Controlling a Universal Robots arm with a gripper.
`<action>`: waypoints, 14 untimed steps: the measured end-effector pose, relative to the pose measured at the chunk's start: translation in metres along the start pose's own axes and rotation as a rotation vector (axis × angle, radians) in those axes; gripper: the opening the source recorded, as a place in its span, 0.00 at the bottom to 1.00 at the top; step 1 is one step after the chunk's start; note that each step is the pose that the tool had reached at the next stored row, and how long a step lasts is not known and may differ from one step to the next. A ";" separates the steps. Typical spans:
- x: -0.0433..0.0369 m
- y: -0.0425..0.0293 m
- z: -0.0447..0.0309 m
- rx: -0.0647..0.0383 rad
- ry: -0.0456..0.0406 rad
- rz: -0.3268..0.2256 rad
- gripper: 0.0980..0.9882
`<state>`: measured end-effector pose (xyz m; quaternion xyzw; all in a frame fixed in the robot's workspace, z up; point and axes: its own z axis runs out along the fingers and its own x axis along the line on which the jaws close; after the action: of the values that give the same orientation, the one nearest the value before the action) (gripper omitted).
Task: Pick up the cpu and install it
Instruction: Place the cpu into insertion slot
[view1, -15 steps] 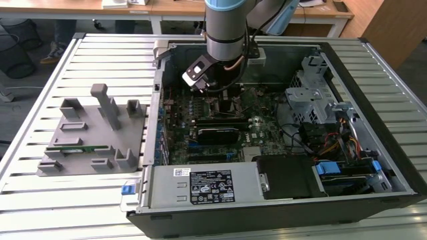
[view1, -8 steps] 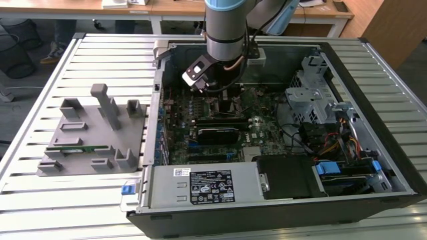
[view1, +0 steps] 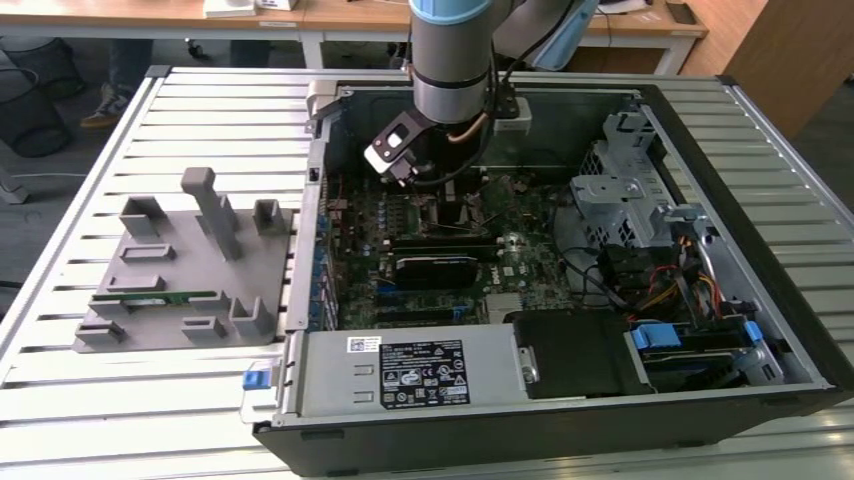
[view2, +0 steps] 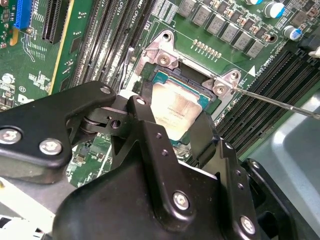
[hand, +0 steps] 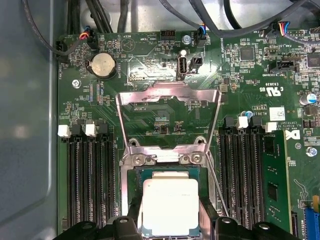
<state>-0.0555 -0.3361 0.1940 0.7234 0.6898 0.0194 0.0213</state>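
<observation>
The cpu (hand: 170, 202) is a small silvery square chip lying flat over the black metal-framed socket (hand: 131, 161) on the green motherboard, its edges lined up with the socket opening. My gripper (hand: 170, 222) reaches down from the arm into the open computer case (view1: 747, 330). In both wrist views its black fingers (view2: 141, 112) press against two opposite sides of the cpu (view2: 177, 107), so my gripper (view2: 172, 122) is shut on the chip. The socket's metal load plate (hand: 167, 95) stands hinged open, and its thin lever (view2: 280, 102) sticks out sideways. In the exterior view my gripper (view1: 434, 185) hangs over the board's middle.
Black memory slots (hand: 90, 185) flank the socket, and a green memory stick (hand: 272, 185) sits in one. Cables (view1: 641, 280), a drive cage (view1: 627, 190) and the power supply (view1: 400, 370) crowd the case. A grey fixture (view1: 187, 270) holding a green stick (view1: 154, 297) stands on the slatted table.
</observation>
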 end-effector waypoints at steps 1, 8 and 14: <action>0.0000 0.0000 0.0000 0.000 0.0000 0.000 0.50; 0.0000 0.0001 -0.0001 0.000 0.0009 -0.009 0.51; 0.0000 0.0002 -0.0007 0.000 0.0011 -0.014 0.58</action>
<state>-0.0554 -0.3361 0.1947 0.7187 0.6947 0.0197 0.0211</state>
